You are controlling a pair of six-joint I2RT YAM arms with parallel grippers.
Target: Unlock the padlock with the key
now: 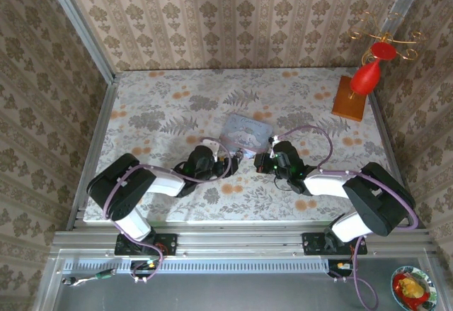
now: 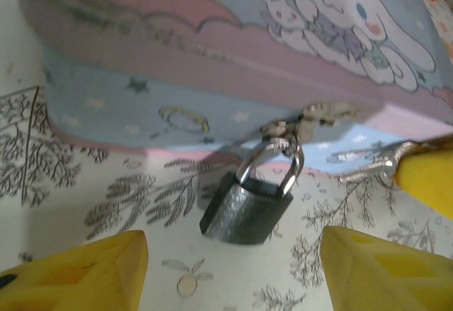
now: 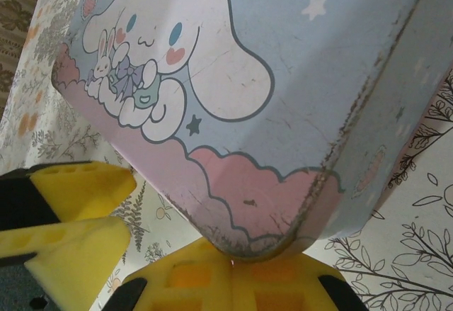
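Pale blue-grey tin [image 1: 246, 132], a cartoon rabbit on its lid, lies mid-table on a floral cloth [image 1: 163, 98]. Far right corner: a red ornament [image 1: 368, 76] rises from a wooden block [image 1: 350, 98] beneath gilt wire curls [image 1: 386, 31]. Patterned wallpaper [image 1: 233, 13] encloses three sides. A dish [image 1: 414, 287] sits near right, off the cloth.

Matt dark metal padlock [image 2: 244, 212], shiny steel shackle [image 2: 248, 164] and key [image 2: 364, 161], scuffed painted tin [image 2: 212, 77].

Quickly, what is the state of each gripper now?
Left gripper: open, not touching the small dark metal padlock.
Right gripper: shut on the small silver metal key.
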